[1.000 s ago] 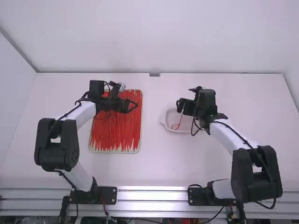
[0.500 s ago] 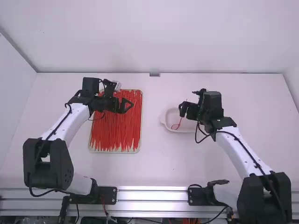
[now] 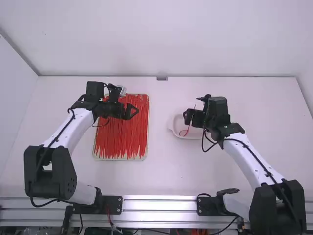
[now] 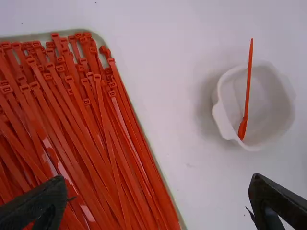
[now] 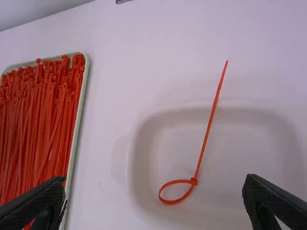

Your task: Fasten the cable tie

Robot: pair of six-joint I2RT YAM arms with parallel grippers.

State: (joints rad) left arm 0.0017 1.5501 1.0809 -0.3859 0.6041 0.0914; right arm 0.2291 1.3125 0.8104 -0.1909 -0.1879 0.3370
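High view: bowl (image 3: pixel 172 129) apart from tray (image 3: pixel 120 158)

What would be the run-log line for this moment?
left gripper open above tray | right gripper open above bowl | looped tie in bowl

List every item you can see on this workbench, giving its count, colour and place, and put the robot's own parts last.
table: one, white, beneath everything.
tray: one, pale, on the table's left half.
loose cable ties: many, orange-red, lying side by side in the tray.
dish: one, white, right of the tray.
looped cable tie: one, orange-red, loop in the dish, tail over its rim.
left gripper: one, black, open, above the tray's far end.
right gripper: one, black, open, above the dish.
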